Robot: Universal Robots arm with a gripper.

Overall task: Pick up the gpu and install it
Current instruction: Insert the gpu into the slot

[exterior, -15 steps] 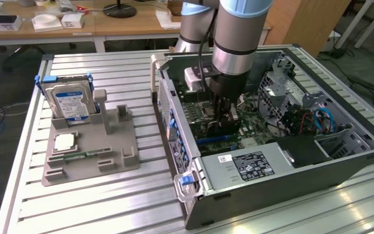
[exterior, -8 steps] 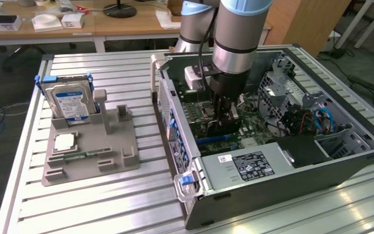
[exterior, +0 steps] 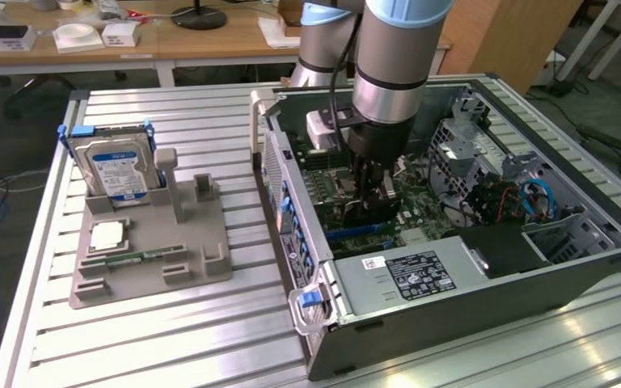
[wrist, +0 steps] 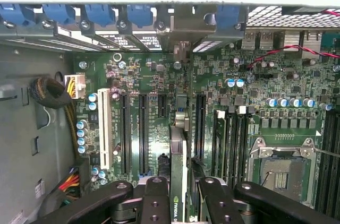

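The gpu (wrist: 178, 155), a thin dark card with a brownish edge and a green-and-white maker's label, stands on edge over the green motherboard (wrist: 159, 70) inside the open dark computer case (exterior: 483, 315). The black hand (wrist: 180, 184) pinches it from both flat sides, one finger pressed against each face.

In the wrist view the card runs lengthwise between the long black expansion slots (wrist: 142, 134), pointing towards the row of blue retention clips (wrist: 98, 14) at the case's rear wall. I cannot tell whether its lower edge is touching a slot or hangs just above one.

By my reading the pick-up is done and the install step is in hand. Seating the card calls for its contact edge to sit exactly over the slot and its metal end to meet the rear opening, with a straight, even press and no tilt.

Well apart, on the slatted aluminium counter (exterior: 181, 121), a grey moulded holder (exterior: 149, 267) carries a silver hard drive with a blue label (exterior: 116, 170).
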